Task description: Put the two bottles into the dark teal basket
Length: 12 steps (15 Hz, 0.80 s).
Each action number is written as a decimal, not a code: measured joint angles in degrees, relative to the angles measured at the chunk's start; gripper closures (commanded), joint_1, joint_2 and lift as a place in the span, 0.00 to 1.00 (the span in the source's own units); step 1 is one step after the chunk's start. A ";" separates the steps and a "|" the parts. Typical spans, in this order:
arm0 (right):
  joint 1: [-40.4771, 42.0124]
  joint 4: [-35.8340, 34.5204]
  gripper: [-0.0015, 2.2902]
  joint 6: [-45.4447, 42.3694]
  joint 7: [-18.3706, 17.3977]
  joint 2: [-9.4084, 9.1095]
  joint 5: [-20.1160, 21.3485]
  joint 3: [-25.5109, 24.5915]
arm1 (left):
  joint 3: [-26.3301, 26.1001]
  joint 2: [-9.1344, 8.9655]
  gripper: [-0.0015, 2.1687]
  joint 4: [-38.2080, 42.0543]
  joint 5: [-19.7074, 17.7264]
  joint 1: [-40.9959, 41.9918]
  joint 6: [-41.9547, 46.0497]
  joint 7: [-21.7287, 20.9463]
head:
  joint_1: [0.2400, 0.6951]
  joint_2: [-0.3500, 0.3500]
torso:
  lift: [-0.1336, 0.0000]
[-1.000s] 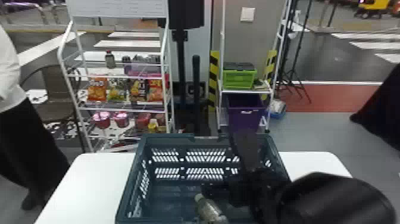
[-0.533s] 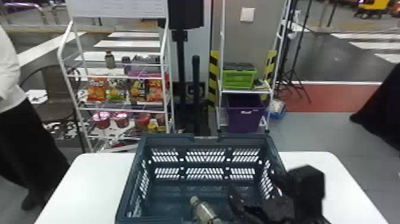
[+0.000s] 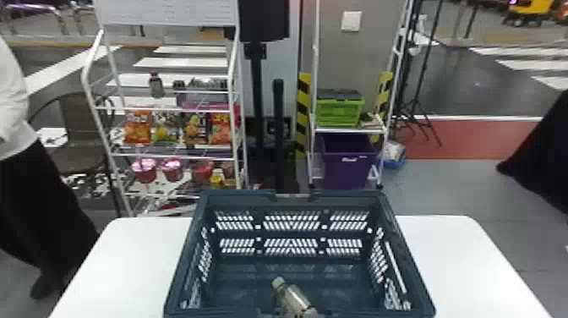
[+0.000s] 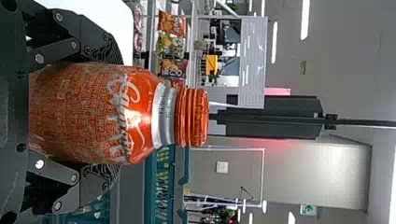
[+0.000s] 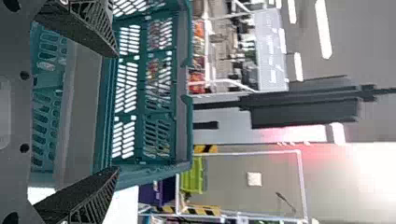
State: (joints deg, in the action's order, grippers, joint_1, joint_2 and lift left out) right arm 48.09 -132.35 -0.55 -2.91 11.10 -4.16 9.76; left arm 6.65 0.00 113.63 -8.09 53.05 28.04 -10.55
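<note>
In the head view, the dark teal basket (image 3: 236,195) sits on the white table (image 3: 139,258), and one clear bottle (image 3: 293,298) lies inside it at the near side, its capped end pointing inward and slightly left. Behind the table, a white rack (image 3: 100,127) bears four snack bags (image 3: 138,127) in a row, with a small dark-capped bottle (image 3: 156,86) above them; on another stand are one green crate (image 3: 338,112) and one purple bin (image 3: 346,169). In the left wrist view, the left gripper (image 4: 114,112) has its fingers on opposite sides of one red-labelled bottle (image 4: 135,114), closed only as far as its broad body allows. The bottle is held upright, its neck and orange-red cap beyond the fingertips, with part of the basket visible past it. That makes two bottles for the one basket, one inside and one gripped. In the right wrist view, the right gripper (image 5: 116,112) has its fingers spread wide with nothing between them, the basket lying beyond.
</note>
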 measured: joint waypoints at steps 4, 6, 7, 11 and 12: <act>6.30 6.46 0.01 -19.63 0.01 -0.95 0.09 -0.50 | -0.10 0.00 0.99 0.18 0.07 0.01 -0.02 -0.12 | 0.57 0.50 | 1.00; 7.30 9.58 0.01 -22.93 0.01 -1.29 -0.37 -0.52 | -0.20 0.00 0.99 0.23 0.20 -0.04 -0.05 -0.17 | 0.57 0.50 | 1.00; 7.54 10.68 0.01 -23.36 0.01 -1.38 -0.73 -0.53 | -0.22 0.00 0.99 0.35 0.28 -0.05 -0.05 -0.17 | 0.57 0.50 | 1.00; 8.36 11.15 0.01 -21.80 0.17 -1.43 -1.32 -1.37 | 0.66 0.00 0.99 5.04 0.88 -0.16 -4.55 -0.51 | 0.57 0.50 | 1.00; 8.68 10.97 0.01 -21.57 0.27 -1.43 -1.38 -1.78 | 1.71 0.00 0.99 8.14 0.95 -0.44 -8.36 -1.03 | 0.57 0.50 | 1.00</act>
State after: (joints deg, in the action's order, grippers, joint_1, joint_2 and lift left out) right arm 56.77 -121.38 -22.12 -2.63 9.67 -5.54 7.98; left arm 8.36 0.00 121.77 -7.14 52.60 19.68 -11.58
